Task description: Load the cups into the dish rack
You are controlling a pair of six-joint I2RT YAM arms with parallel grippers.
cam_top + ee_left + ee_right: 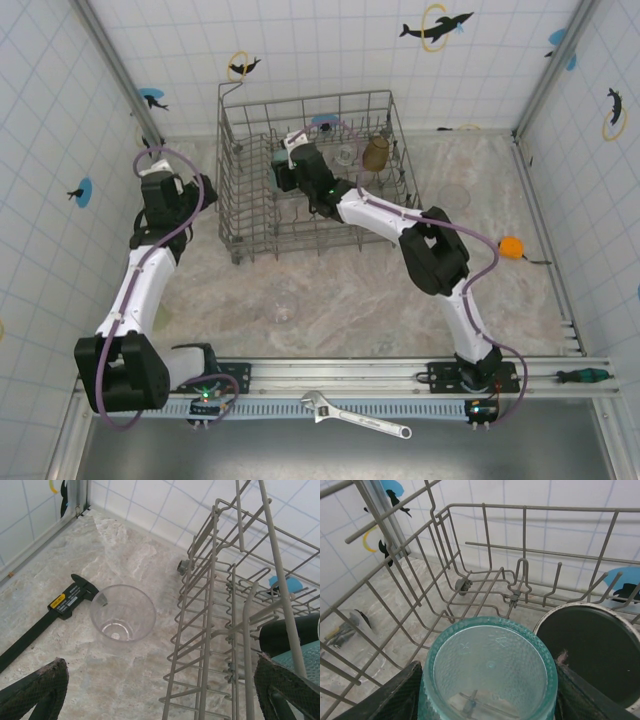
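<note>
Right gripper [490,700] clasps pale teal cup [487,670] inside dish rack [545,507], just beside black mug [590,650]; left gripper [162,685] spread wide near clear glass [122,612].

White tiled walls [330,50] dotted with dolphin stickers [436,27] enclose a beige marbled table [380,300], with a grey metal rail [350,368] along its near edge.

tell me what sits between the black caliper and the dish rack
A clear cup, upright on the table, sits between the caliper and the dish rack. The left wrist view shows it.
</note>
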